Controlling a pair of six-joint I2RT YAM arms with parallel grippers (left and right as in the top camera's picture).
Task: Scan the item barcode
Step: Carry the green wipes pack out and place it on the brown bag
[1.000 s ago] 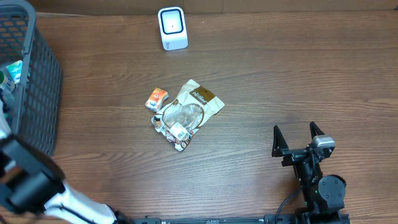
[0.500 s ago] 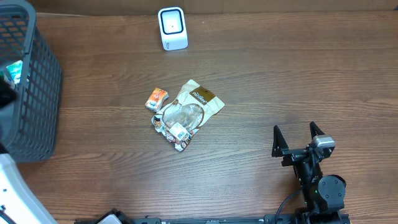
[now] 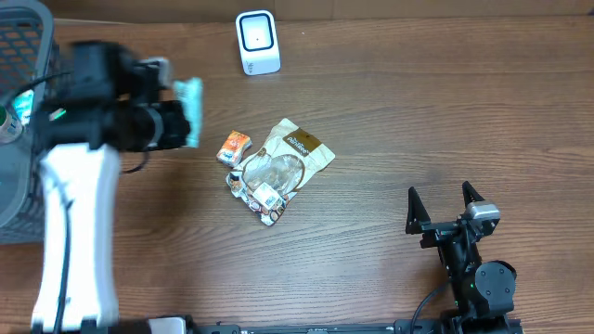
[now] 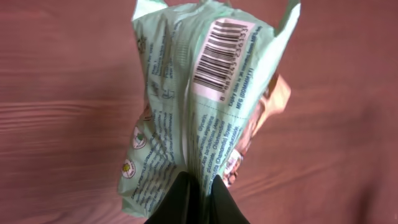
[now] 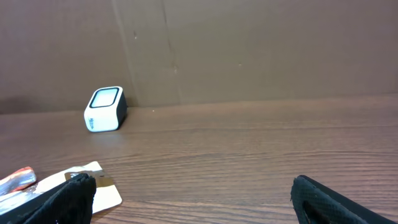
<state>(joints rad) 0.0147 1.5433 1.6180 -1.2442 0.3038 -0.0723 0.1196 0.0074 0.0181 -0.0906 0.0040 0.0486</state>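
Observation:
A mint-green packet (image 4: 186,106) hangs from my left gripper (image 4: 199,186), which is shut on its lower edge. Its black barcode (image 4: 221,53) faces the wrist camera near the packet's top. In the overhead view the left gripper (image 3: 181,119) holds the packet (image 3: 191,109) above the table, just right of the basket and left of the loose items. The white scanner (image 3: 257,42) stands at the back edge, its window also in the right wrist view as scanner (image 5: 106,109). My right gripper (image 3: 445,209) rests open and empty at the front right.
A grey mesh basket (image 3: 19,46) stands at the far left with more items inside. A small orange packet (image 3: 234,147) and a brown-and-white pouch (image 3: 283,162) lie mid-table. A brown wall (image 5: 249,50) rises behind the scanner.
My left arm has come out from the basket side and swung right over the table, carrying the green packet. The right arm has not moved.

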